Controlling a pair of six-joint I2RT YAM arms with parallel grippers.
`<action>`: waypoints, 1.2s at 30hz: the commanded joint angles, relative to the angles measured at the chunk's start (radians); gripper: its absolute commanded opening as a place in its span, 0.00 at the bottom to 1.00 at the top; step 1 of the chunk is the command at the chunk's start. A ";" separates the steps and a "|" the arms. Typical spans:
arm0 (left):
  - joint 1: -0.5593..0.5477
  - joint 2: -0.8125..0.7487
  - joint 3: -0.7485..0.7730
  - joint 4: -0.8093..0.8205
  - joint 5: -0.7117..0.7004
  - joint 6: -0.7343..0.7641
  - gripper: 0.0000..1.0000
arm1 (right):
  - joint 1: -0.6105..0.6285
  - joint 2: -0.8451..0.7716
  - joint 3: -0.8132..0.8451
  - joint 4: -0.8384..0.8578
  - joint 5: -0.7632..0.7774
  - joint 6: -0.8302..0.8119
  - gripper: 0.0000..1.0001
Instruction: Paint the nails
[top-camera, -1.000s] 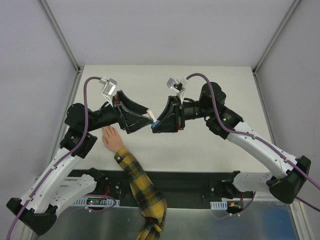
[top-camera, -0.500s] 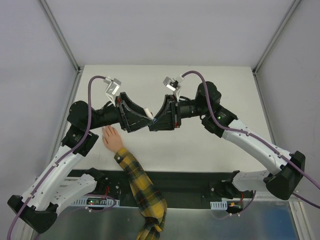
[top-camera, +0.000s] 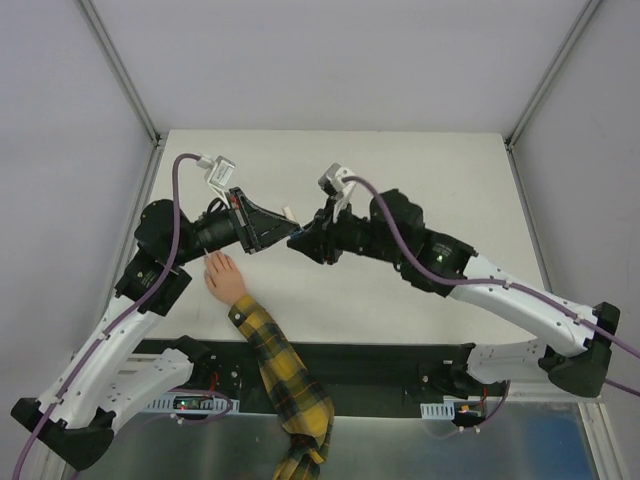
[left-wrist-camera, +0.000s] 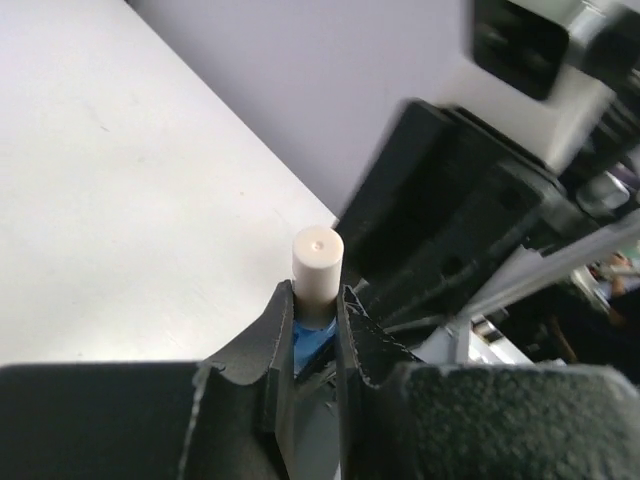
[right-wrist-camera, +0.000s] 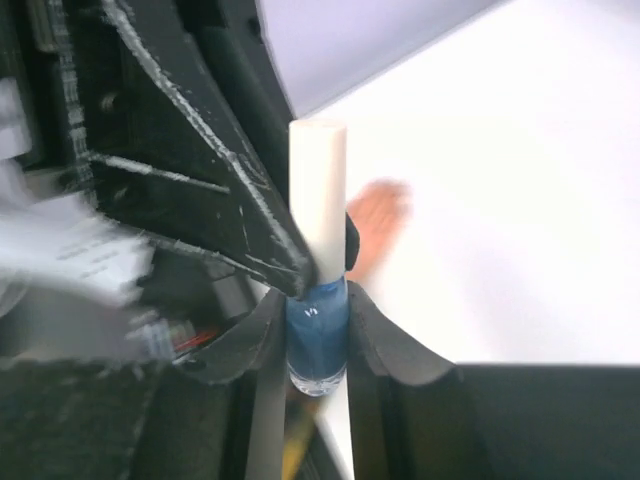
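A small blue nail polish bottle (right-wrist-camera: 317, 335) with a long white cap (right-wrist-camera: 318, 200) is held above the table between both arms. My right gripper (right-wrist-camera: 317, 300) is shut on the blue glass body. My left gripper (left-wrist-camera: 313, 295) is shut on the white cap (left-wrist-camera: 318, 262), meeting the right gripper (top-camera: 303, 243) mid-table. The peach hand (top-camera: 222, 275) lies flat below the left gripper (top-camera: 290, 232), its yellow-and-black plaid sleeve (top-camera: 280, 375) running toward the near edge. The nails are too small to make out here.
The white table (top-camera: 450, 190) is walled by grey panels on the left, back and right. A black rail (top-camera: 380, 365) runs along the near edge between the arm bases. Purple cables loop over both wrists.
My left gripper's fingers have closed onto the white cap. The right arm has swung left and lower, bringing the bottle toward the left gripper. The hand has not moved.
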 joint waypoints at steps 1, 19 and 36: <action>-0.029 -0.040 0.036 -0.026 -0.288 -0.009 0.00 | 0.285 0.029 0.105 -0.180 1.114 -0.325 0.00; -0.063 -0.045 0.050 -0.074 -0.255 0.066 0.60 | 0.039 -0.118 -0.030 -0.006 0.046 -0.227 0.00; -0.063 -0.044 -0.011 0.322 0.150 -0.011 0.73 | -0.168 -0.107 -0.096 0.279 -0.579 0.070 0.01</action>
